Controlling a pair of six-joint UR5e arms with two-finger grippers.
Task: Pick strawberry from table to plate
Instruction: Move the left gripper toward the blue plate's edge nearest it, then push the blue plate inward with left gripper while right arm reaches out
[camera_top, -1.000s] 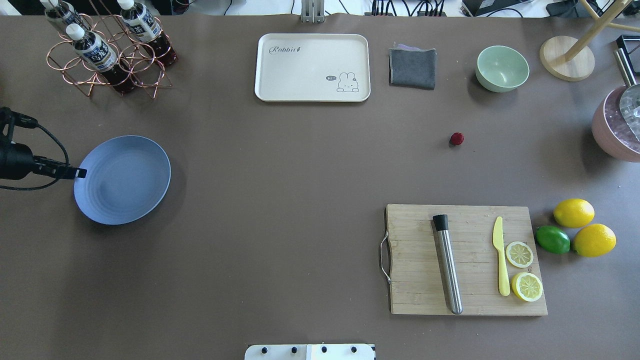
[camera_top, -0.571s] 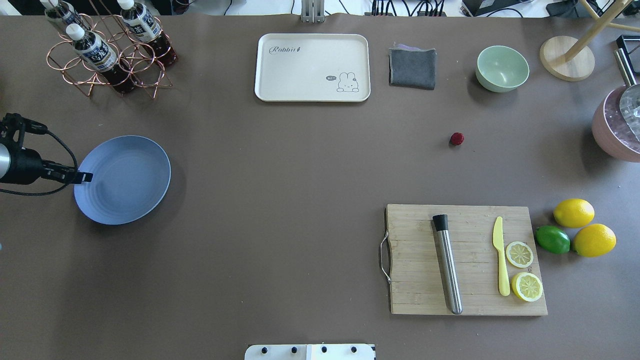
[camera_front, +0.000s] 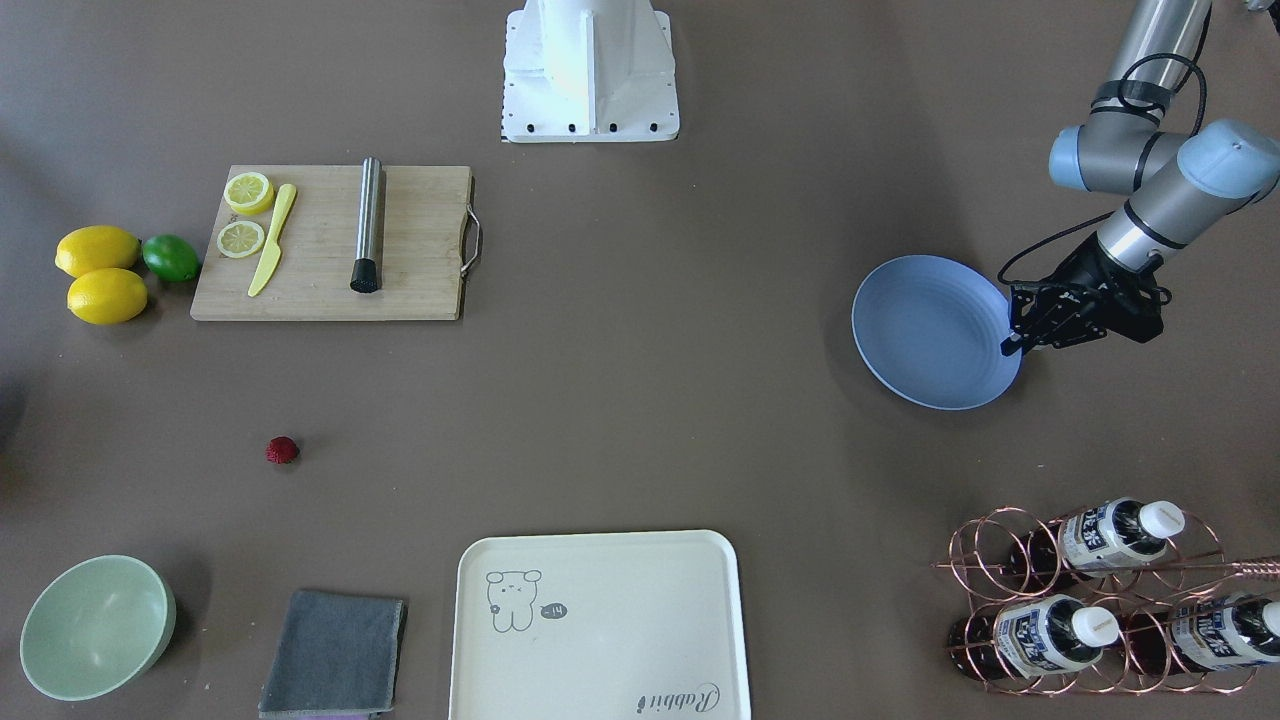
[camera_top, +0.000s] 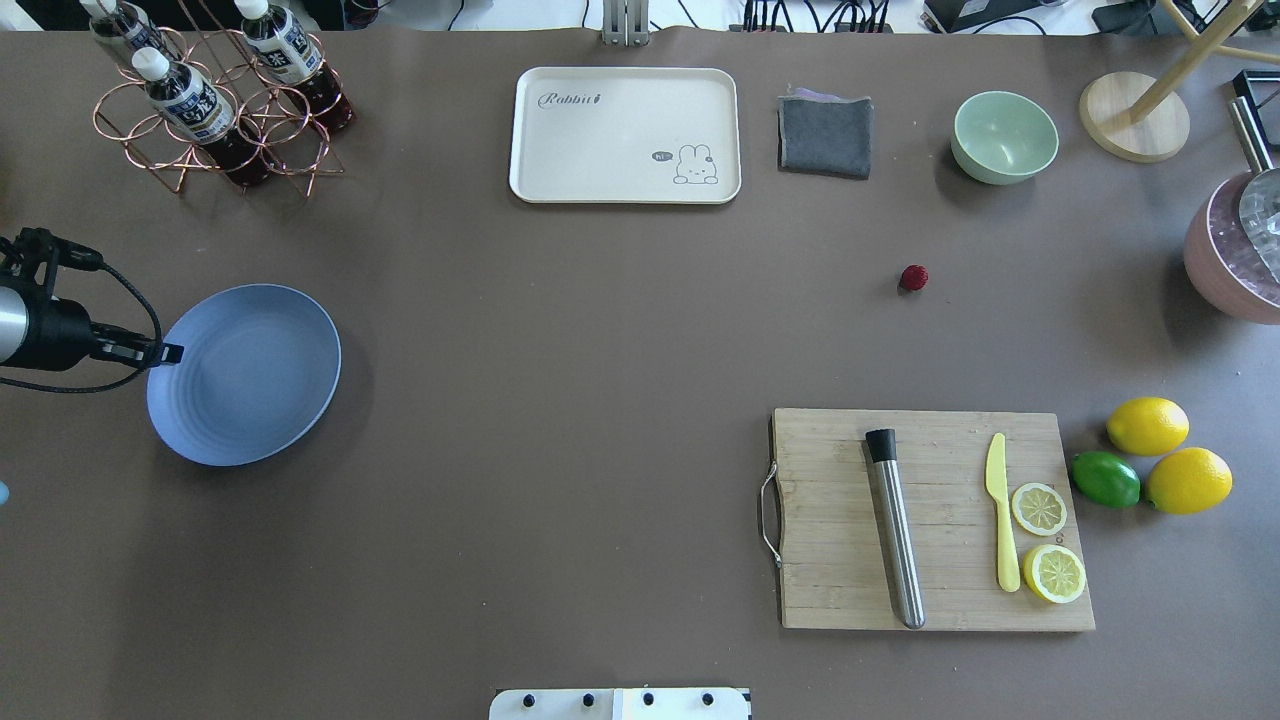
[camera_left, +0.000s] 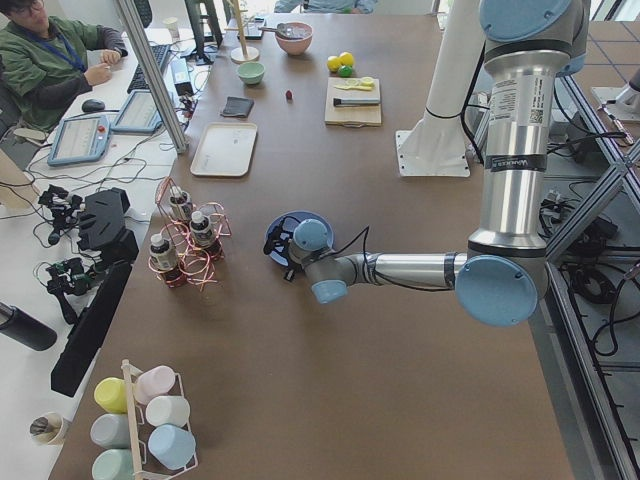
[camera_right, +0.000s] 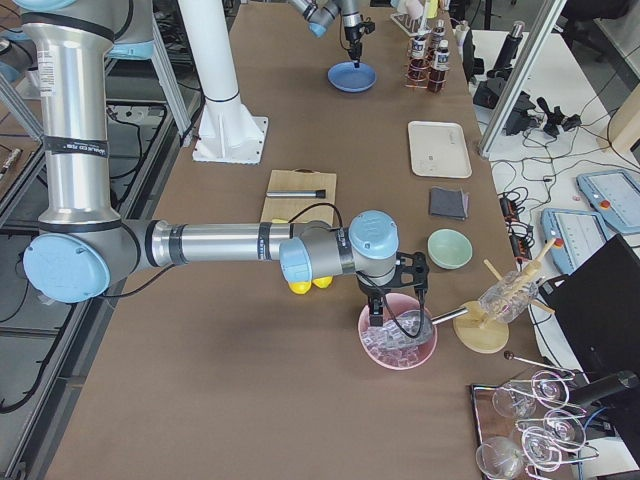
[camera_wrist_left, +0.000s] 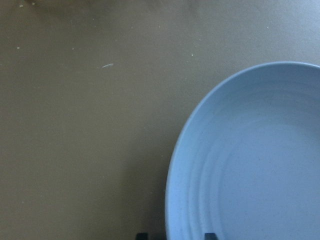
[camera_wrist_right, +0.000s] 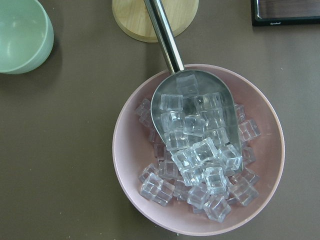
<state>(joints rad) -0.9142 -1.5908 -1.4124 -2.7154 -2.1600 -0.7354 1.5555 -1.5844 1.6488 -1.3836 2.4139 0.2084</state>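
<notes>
The strawberry (camera_top: 913, 277) (camera_front: 282, 450), small and dark red, lies alone on the table (camera_top: 560, 330), right of centre. Far to the left sits the blue-grey plate (camera_top: 250, 380) (camera_front: 930, 330), with nothing on it. My left gripper (camera_top: 170, 352) (camera_front: 1010, 345) is at the plate's left rim. In the left wrist view its two fingertips (camera_wrist_left: 142, 235) stand apart on either side of that rim, and it is closing. My right gripper (camera_right: 378, 318) hovers over a pink bowl of ice far from the strawberry. I cannot tell whether it is open or shut.
At the back stand a bottle rack (camera_top: 215, 100), a cream tray (camera_top: 625, 135), a grey cloth (camera_top: 825, 135) and a green bowl (camera_top: 1004, 136). Front right lies a cutting board (camera_top: 830, 560) with a metal rod, knife and lemon slices, beside lemons (camera_top: 1147, 425) and a lime. The pink ice bowl (camera_wrist_right: 130, 150) is at the right edge.
The plate has shifted slightly toward the near edge of the table. The left gripper moved a little to the right at its rim. The strawberry has not moved.
</notes>
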